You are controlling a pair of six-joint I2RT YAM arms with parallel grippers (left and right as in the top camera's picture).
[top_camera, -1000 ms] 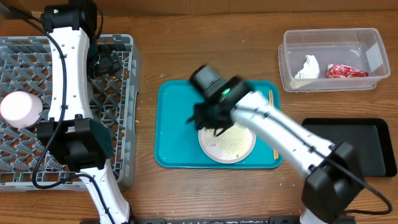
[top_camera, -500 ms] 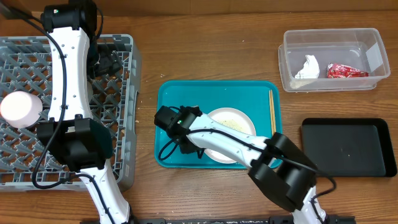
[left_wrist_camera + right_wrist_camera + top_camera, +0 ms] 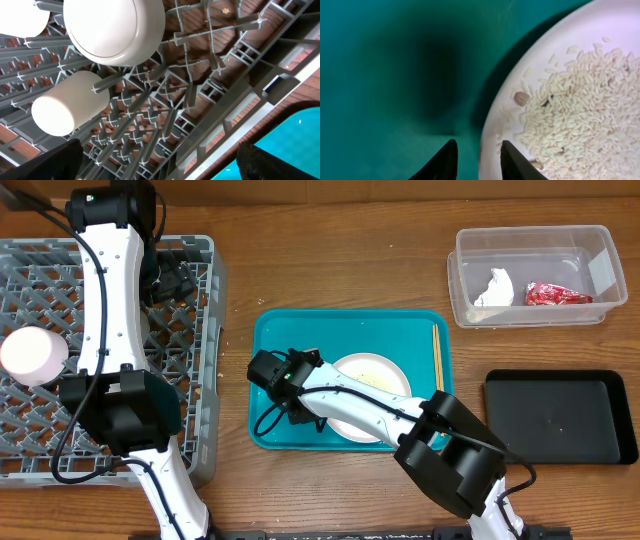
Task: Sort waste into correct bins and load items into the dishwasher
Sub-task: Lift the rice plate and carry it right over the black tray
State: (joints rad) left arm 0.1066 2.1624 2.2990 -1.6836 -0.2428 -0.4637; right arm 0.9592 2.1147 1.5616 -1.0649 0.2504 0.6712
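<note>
One plate (image 3: 600, 30) — right claw (image 3: 478, 147) astride rim

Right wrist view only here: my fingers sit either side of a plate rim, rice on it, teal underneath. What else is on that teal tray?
Observer: Wooden chopsticks lie along the teal tray's right edge, apart from the white plate.
Operator: Any waste binned yet?
Observer: A crumpled napkin and a red wrapper lie in the clear tub, far right.
Operator: And the left side?
Observer: The left fingers stand open over the grey dish rack, which holds a white cup and a white bowl.
</note>
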